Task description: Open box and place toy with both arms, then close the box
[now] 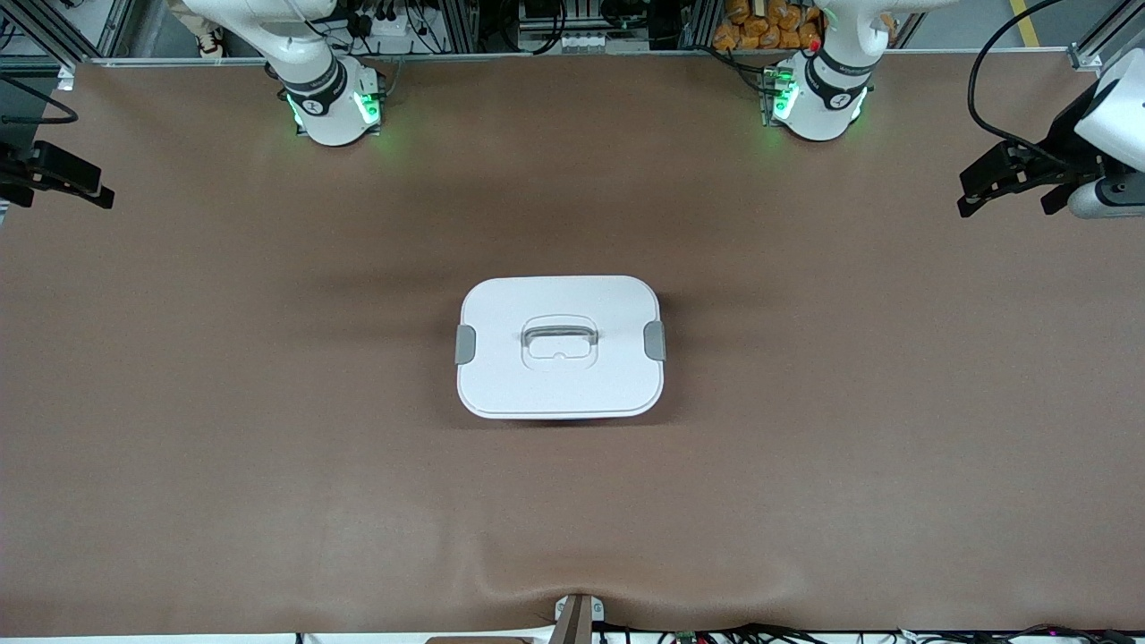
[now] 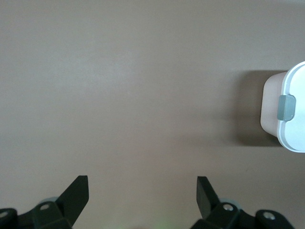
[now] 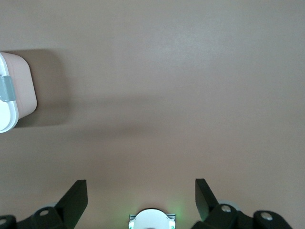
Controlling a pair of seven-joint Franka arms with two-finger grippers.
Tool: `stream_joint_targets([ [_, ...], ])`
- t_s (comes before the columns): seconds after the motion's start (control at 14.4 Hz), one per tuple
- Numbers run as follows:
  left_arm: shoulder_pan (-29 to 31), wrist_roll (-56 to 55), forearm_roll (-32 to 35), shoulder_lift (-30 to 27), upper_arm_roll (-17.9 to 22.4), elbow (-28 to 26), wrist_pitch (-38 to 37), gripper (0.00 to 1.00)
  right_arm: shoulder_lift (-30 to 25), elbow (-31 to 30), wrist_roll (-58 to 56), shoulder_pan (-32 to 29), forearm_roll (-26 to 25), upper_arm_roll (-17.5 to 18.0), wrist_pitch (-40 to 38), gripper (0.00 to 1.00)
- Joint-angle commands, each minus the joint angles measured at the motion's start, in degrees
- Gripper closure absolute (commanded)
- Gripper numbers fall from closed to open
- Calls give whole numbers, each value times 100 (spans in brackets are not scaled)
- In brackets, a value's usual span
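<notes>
My left gripper (image 2: 143, 191) and right gripper (image 3: 141, 191) hang wide open over the table's ends. The white-lidded translucent pink plastic box (image 1: 561, 347) sits mid-table, clipped shut. Lifting its lid before releasing both grey clips (image 1: 465, 344) could drag the box.

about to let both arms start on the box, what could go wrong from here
1. The lid sits closed under two grey side clips; lifting the handle first could drag the whole box.
2. No toy shows in any view, so placing may stall.
3. Left hand and right hand, both open, must converge on one box and could collide.
</notes>
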Motion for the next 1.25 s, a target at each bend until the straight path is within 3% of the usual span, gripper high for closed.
stream_joint_targets([
  [0.0,-23,-65,-52,66,10,152,-91,0,-4,76,25,19,25,-7,-79,0],
  [1.18,-14,-346,-52,75,-8,135,-91,0,4,76,16,37,8,-7,-44,0],
])
